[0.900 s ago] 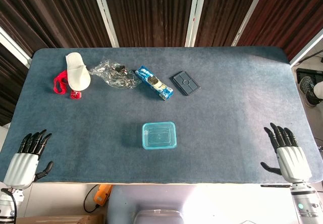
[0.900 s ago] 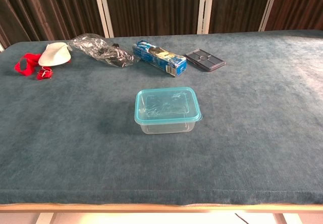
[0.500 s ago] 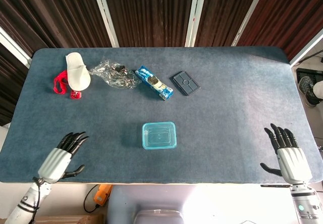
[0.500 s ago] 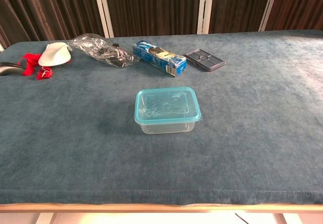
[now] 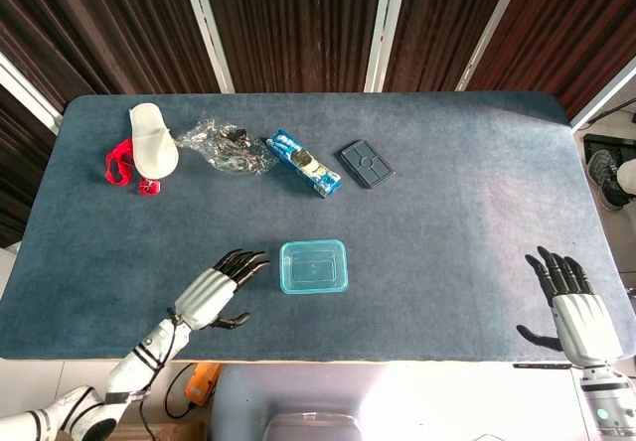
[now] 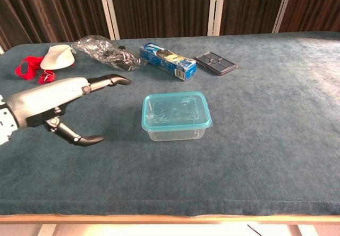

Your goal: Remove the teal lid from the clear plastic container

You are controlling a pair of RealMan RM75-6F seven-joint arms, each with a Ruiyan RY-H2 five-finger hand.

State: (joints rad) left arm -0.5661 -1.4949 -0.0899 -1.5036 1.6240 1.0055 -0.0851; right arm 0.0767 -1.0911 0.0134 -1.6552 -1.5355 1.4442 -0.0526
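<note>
In the upper left of the head view sit a white slipper [image 5: 153, 139] and a red strap [image 5: 120, 161], untouched, with a crumpled clear bag [image 5: 224, 145] just to their right. Below them, my left hand [image 5: 212, 293] has swept in from the lower-left corner of the frame in under a second and now hangs just left of the container, fingers spread wide and holding nothing; the fingertips [image 5: 256, 258] point at its far-left corner without touching it. In the chest view the same hand fills the left edge, thumb dropped low, fingers stretched toward the box.

The clear plastic container [image 6: 175, 131] stands at centre frame on the blue surface [image 5: 457, 213], and the teal lid [image 5: 313, 265] is still seated flat on it, so nothing of the task is done yet. I judge this is the approach: the left hand is coming either to steady the box or to catch the lid's lip.

Further right along the top lie a blue snack box [image 5: 306, 164] and a dark flat case [image 5: 366, 164]. At lower right my right hand [image 5: 579, 310] has barely moved, open and empty, well apart from everything.
</note>
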